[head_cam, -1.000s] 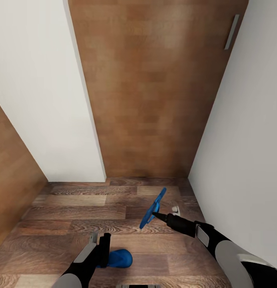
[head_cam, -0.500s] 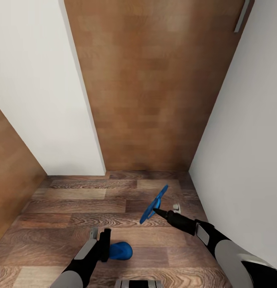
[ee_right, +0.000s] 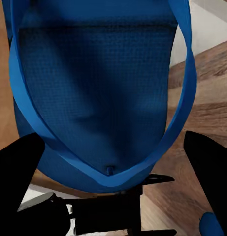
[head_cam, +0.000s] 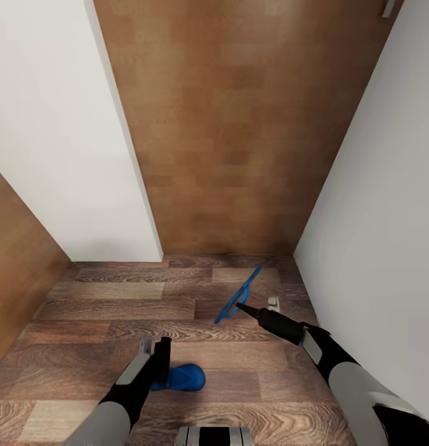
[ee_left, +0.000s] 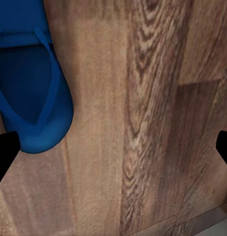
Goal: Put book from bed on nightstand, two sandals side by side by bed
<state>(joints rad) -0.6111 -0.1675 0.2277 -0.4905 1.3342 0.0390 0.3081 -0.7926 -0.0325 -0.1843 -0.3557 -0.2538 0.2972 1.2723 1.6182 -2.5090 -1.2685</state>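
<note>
Two blue sandals show, one at each arm. Nearest, the left gripper (head_cam: 154, 354) hangs low over the wood-plank floor (head_cam: 109, 310); the first sandal (head_cam: 180, 378) is right beside its fingers, and whether it is gripped or lying on the planks I cannot tell. In the left wrist view this sandal (ee_left: 29, 83) sits off to one side, its thin straps meeting at the toe, while the dark fingertips (ee_left: 5, 152) stand wide apart at the frame's edges with bare planks between them.

A little farther on, the right gripper (head_cam: 241, 306) holds the second sandal (head_cam: 238, 296) up off the floor, tilted on edge. The right wrist view shows its fingers apart, on either side of this sandal (ee_right: 93, 83) near the toe post.

Beyond lie one white wall (head_cam: 59, 136) on the left, one brown wooden panel (head_cam: 233, 124) straight ahead, and another white wall (head_cam: 388, 204) on the right.
</note>
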